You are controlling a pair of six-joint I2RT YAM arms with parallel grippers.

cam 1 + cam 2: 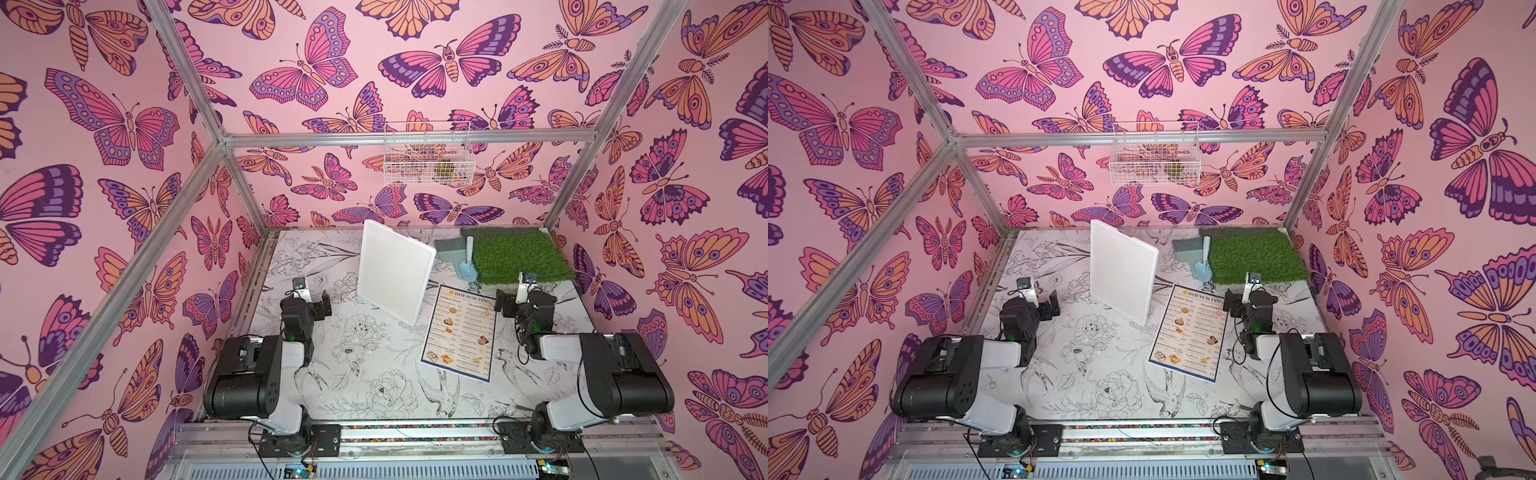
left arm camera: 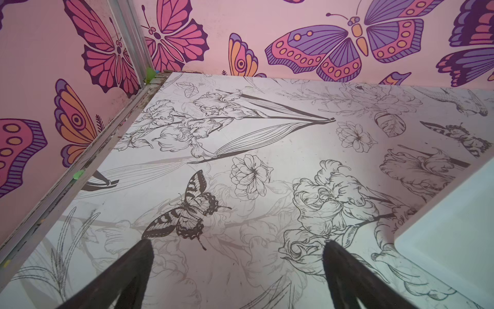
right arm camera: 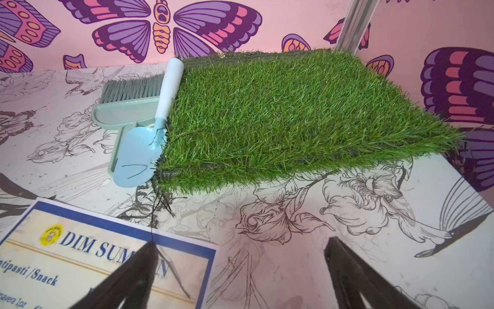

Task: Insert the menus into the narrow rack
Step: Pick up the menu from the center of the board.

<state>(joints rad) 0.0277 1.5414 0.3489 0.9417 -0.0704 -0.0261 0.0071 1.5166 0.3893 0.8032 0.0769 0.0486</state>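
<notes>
Menu (image 1: 459, 332) flat, lengthwise, header toward grass mat (image 1: 515, 255)

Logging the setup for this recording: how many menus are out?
1. The menu lies flat on the table, beside the standing white rack; any sheet stacked under it would be hidden.

The left arm (image 1: 249, 374) and the right arm (image 1: 619, 374) were both folded low, with elbows bent and forearms reaching forward. The left tool (image 2: 238, 242) stood wide open and empty. The right tool (image 3: 240, 240) was wide open too, and it gripped nothing.
</notes>
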